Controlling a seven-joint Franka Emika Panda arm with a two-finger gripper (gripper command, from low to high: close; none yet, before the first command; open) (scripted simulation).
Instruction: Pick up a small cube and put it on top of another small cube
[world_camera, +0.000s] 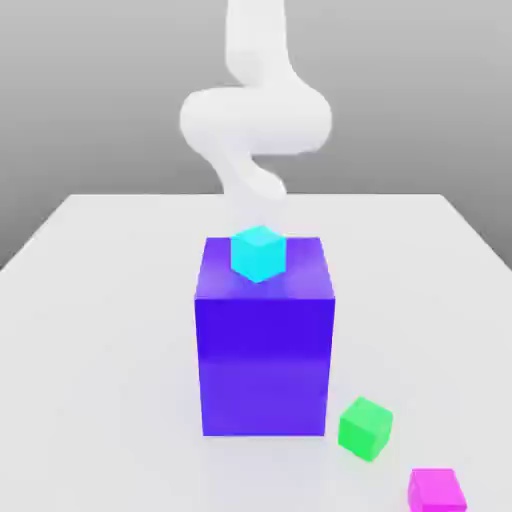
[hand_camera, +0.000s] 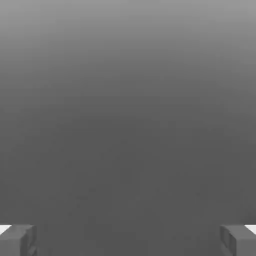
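One blue-violet block (world_camera: 265, 350) is seen. Three small cubes are counted: cyan (world_camera: 258, 254) atop it, green (world_camera: 365, 429) toward four o'clock, magenta cube (world_camera: 436, 491) beyond, near five. White table (world_camera: 110, 350), grey backdrop (world_camera: 120, 100). Gripper (hand_camera: 128, 242) spread wide, nothing held.

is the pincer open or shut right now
Open: in the hand view the pincer has its two fingers wide apart, with nothing between them.
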